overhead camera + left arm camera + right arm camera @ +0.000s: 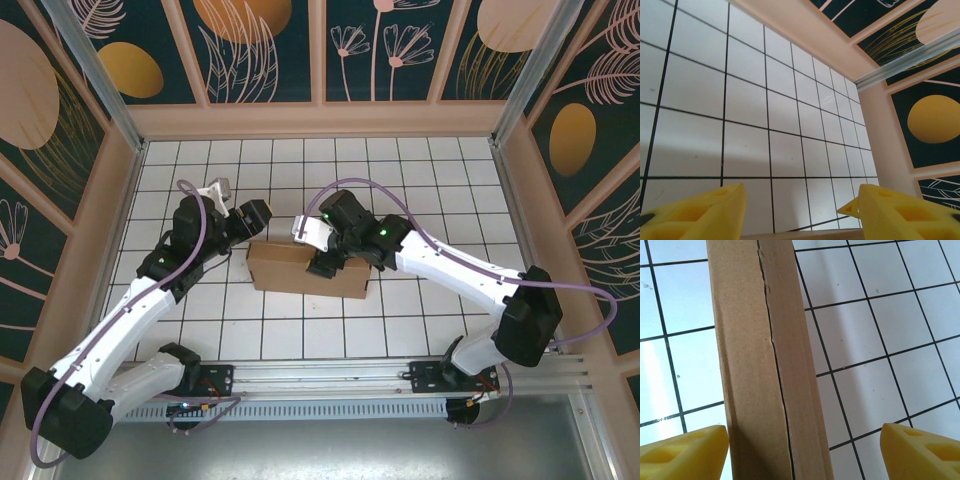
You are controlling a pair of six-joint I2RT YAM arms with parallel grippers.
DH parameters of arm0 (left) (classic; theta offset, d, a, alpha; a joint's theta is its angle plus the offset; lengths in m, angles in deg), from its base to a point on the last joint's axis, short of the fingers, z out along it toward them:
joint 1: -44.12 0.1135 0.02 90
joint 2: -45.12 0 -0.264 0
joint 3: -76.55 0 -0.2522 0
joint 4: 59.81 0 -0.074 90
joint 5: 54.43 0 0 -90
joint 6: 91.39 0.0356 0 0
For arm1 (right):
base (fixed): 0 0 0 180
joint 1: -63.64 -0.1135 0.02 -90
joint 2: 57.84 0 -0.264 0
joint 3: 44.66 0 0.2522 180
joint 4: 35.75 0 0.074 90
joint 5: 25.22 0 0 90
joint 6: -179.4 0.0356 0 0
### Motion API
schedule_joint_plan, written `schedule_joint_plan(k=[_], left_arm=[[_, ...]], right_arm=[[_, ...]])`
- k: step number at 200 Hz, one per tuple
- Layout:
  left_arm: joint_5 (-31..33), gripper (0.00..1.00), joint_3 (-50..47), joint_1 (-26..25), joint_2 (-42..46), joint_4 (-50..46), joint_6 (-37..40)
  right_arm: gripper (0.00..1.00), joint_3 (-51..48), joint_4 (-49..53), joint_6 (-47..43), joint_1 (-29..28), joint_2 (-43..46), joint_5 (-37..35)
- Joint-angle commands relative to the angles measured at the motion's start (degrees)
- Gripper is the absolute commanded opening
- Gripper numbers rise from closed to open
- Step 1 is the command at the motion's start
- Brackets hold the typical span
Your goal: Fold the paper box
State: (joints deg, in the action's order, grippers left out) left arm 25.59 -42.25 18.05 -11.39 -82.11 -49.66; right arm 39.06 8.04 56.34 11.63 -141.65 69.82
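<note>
Jaws of the right gripper [801,452] stand wide apart and astride a raised cardboard wall of the paper box [760,365], not clamped on it. The wall runs straight away from the wrist camera, square to the closing line, so a closure would pinch it through its thickness. It sits off-centre: just beside the finger at picture left [682,452], whether touching I cannot tell, and well apart from the other finger, which hangs over bare table [875,315]. A dark seam [772,350] runs along the top of the wall, where two layers of cardboard appear to meet.

The left gripper [800,215] is also spread, with nothing between the fingers. Only a sliver of cardboard edge [805,236] shows low between them, and grid tiles lie beyond.

From overhead, the box lies mid-table as a shallow brown rectangle. Its long axis runs left to right, the right end slightly nearer the bases. The right gripper is over its right-of-centre part. The left gripper is at the far left corner, off the box's top.

Judgement: the right arm is better placed to act. The wall lies inside its span but to one side, so centring comes before any squeeze or push.
</note>
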Motion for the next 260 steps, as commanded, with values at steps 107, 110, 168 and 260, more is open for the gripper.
schedule_joint_plan(k=[107, 110, 168, 260], left_arm=[[9.5, 0.59, 6.5, -0.3, 2.6, -6.0, 8.4], [9.9, 0.59, 6.8, -0.3, 2.7, -6.1, 8.5], [13.7, 0.59, 7.9, -0.3, 4.6, -7.5, 11.6], [16.1, 0.60, 7.8, -0.3, 4.9, -4.6, 16.8]], right_arm=[[0.70, -3.9, -1.5, -13.2, 2.2, -1.8, -1.7], [0.71, -3.6, -1.5, -14.3, 2.8, -1.8, -1.4], [0.65, 6.2, 4.8, -23.6, 11.4, -8.0, 6.1], [0.63, 13.2, 5.0, -32.8, 14.0, -17.2, 11.0]])
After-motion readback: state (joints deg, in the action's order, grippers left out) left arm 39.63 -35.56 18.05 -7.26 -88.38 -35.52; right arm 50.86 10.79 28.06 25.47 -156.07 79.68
